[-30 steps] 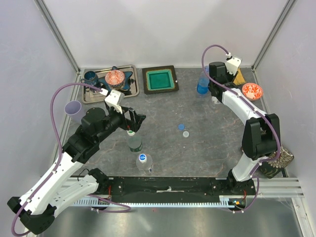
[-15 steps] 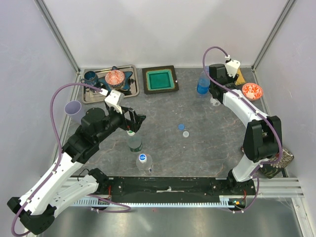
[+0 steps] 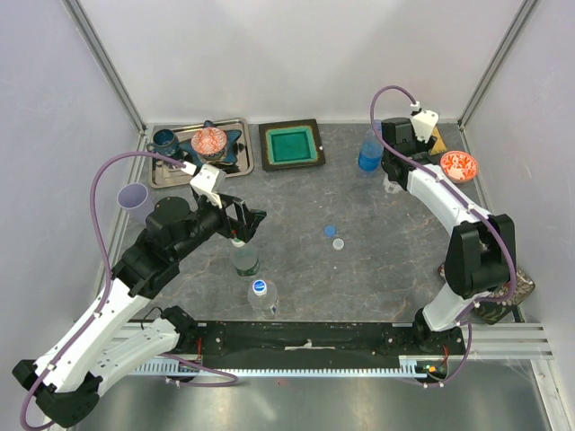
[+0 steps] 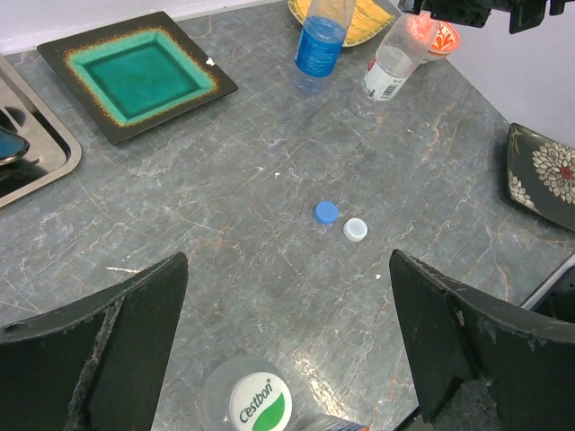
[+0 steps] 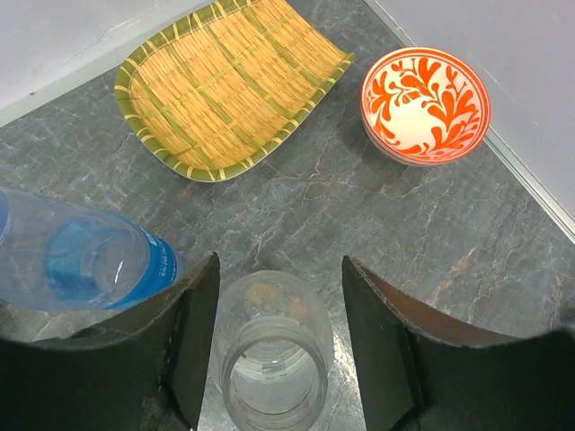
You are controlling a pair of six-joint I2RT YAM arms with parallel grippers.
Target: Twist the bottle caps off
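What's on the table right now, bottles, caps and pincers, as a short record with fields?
Capped bottles: green-label bottle, blue-and-white-capped bottle
Far right: blue-tinted bottle, clear bottle with open mouth
Loose caps: blue cap, pale cap, side by side
Left pincer: open, over green-label bottle
Right pincer: open, straddling clear bottle

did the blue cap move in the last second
No. The blue cap sits at the same spot, up-left of the pale cap and below the green plate, as before.
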